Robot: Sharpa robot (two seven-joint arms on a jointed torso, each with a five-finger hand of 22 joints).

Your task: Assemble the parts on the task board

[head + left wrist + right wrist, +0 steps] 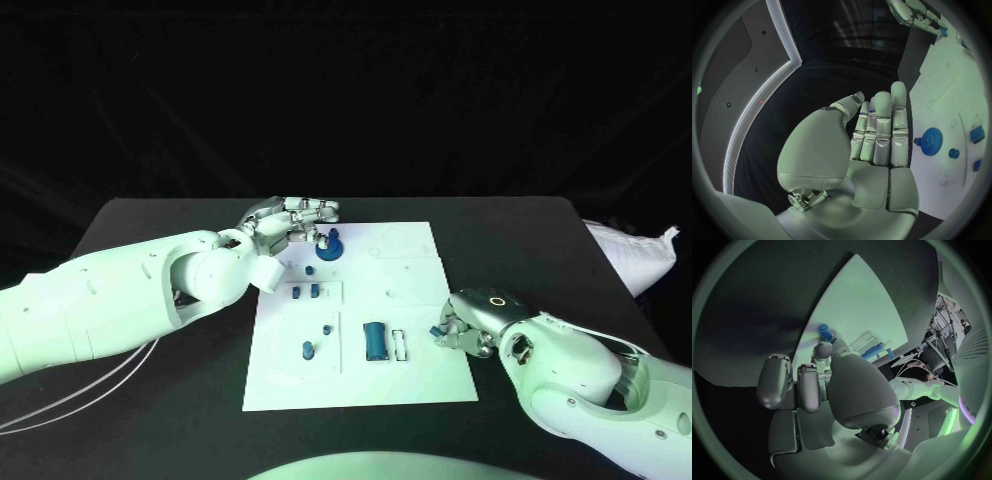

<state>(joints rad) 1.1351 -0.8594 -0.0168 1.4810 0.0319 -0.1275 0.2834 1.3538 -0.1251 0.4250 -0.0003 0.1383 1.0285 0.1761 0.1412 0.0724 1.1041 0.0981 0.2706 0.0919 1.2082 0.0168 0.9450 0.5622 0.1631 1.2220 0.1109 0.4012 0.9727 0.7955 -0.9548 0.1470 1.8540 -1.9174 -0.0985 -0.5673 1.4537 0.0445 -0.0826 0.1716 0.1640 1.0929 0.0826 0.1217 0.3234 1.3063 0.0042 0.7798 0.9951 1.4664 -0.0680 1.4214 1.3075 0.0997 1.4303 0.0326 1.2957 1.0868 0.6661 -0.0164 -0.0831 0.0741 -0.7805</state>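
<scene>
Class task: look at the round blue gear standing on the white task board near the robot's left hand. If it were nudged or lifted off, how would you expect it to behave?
The blue gear looks like rigid moulded plastic, so probably stiff and light. Its round toothed rim suggests it could roll if set on edge, though the teeth may give fingers grip. It seems seated on the task board, so a sideways nudge would likely not shift it.
</scene>
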